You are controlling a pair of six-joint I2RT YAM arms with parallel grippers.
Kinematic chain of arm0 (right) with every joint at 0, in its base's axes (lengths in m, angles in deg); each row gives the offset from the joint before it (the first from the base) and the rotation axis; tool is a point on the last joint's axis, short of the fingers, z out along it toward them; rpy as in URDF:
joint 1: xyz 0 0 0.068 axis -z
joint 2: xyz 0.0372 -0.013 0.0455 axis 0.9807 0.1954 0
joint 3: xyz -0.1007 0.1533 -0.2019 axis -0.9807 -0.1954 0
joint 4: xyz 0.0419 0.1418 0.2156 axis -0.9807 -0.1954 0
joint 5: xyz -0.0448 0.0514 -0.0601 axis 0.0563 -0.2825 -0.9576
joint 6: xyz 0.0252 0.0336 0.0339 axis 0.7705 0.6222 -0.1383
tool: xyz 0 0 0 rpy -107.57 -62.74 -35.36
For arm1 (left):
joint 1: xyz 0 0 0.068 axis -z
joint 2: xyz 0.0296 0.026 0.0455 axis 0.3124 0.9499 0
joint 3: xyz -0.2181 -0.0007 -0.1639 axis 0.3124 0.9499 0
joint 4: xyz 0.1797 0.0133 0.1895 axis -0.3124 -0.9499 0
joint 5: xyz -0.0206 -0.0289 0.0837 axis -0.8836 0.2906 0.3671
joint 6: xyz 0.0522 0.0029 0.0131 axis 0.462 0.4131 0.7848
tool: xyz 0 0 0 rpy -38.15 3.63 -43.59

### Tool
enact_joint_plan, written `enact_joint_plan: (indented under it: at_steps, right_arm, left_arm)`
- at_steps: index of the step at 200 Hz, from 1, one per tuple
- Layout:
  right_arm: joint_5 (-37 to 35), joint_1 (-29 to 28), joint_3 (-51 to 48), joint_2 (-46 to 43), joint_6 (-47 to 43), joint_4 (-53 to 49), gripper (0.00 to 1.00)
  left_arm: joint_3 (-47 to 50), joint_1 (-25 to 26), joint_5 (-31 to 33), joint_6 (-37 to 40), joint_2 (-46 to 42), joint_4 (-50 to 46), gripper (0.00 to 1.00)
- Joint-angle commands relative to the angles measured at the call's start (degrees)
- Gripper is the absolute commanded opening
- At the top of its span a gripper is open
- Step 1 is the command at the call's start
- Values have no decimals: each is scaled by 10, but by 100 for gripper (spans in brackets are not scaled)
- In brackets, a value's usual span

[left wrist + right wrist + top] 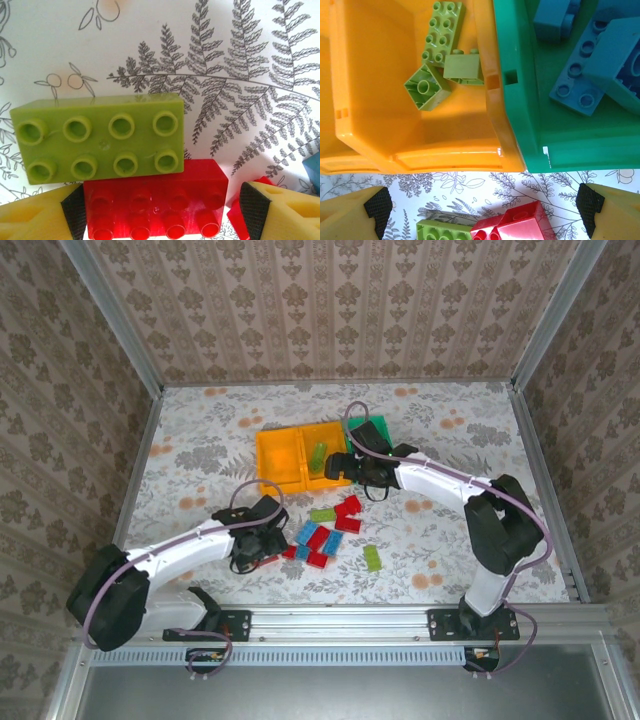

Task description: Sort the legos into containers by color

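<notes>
Three joined containers stand at the back middle: an orange bin (275, 462), a second orange bin (322, 450) (395, 100) holding lime legos (442, 35), and a green bin (378, 430) (560, 125) holding blue legos (590, 65). Loose red, blue and lime legos (325, 535) lie in front of them. My left gripper (262, 540) (160, 210) is low and open, and a red lego (155, 205) lies between its fingers (75, 215). A lime lego (100, 137) touches that red one on its far side. My right gripper (355, 468) (482, 210) hangs open and holds nothing, at the near rims of the second orange bin and the green bin.
A lime lego (445, 231) and a red lego (520, 225) lie on the patterned table just before the bins. Another lime lego (372, 558) sits alone to the right of the pile. A metal-framed wall (320, 310) encloses the table.
</notes>
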Motion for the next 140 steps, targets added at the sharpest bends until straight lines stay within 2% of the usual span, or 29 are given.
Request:
enact_joint_plan:
  at_steps: [1, 46, 90, 140]
  right_arm:
    - [-15, 4, -10, -30, 0, -4, 98]
    - [-37, 3, -27, -52, -8, -31, 97]
    - [-57, -23, -52, -59, -58, -70, 90]
    - [-44, -40, -95, -57, -120, -42, 83]
  left_arm:
    - [7, -8, -3, 13, 11, 11, 80]
    - [13, -11, -17, 29, 33, 33, 72]
    - [16, -12, -21, 38, 40, 47, 63]
    - [15, -12, -20, 41, 30, 42, 52]
